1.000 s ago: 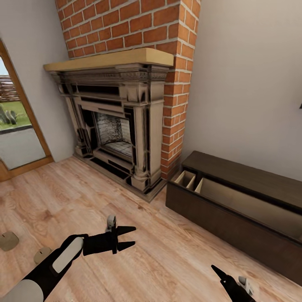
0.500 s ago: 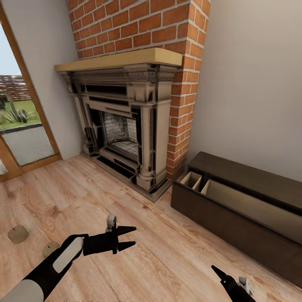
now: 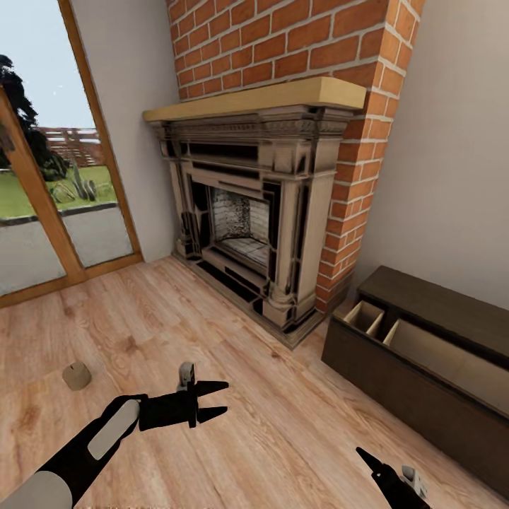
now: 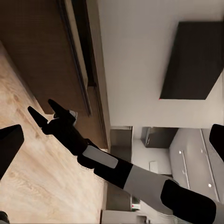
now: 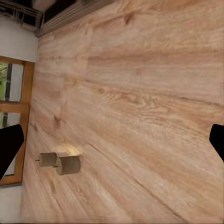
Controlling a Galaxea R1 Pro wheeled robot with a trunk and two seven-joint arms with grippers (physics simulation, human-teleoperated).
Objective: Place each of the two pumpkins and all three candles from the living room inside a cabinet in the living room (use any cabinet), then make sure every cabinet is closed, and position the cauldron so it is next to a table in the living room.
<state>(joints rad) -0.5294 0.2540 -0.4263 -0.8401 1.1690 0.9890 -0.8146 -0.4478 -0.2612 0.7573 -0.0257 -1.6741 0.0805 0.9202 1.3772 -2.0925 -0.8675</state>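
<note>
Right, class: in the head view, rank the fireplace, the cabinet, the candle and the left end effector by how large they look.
1. fireplace
2. cabinet
3. left end effector, nearer the camera, so flattered
4. candle

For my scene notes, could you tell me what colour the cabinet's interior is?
Pale beige, inside the dark-brown cabinet; head view shows it best.

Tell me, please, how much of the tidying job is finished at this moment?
Little looks done. The cabinet stands open, and the pale compartments in view look empty. Both grippers, left and right, are open and hold nothing. One candle stands on the floor; the right wrist view shows two candles there. Storing, closing and the cauldron remain.
</note>
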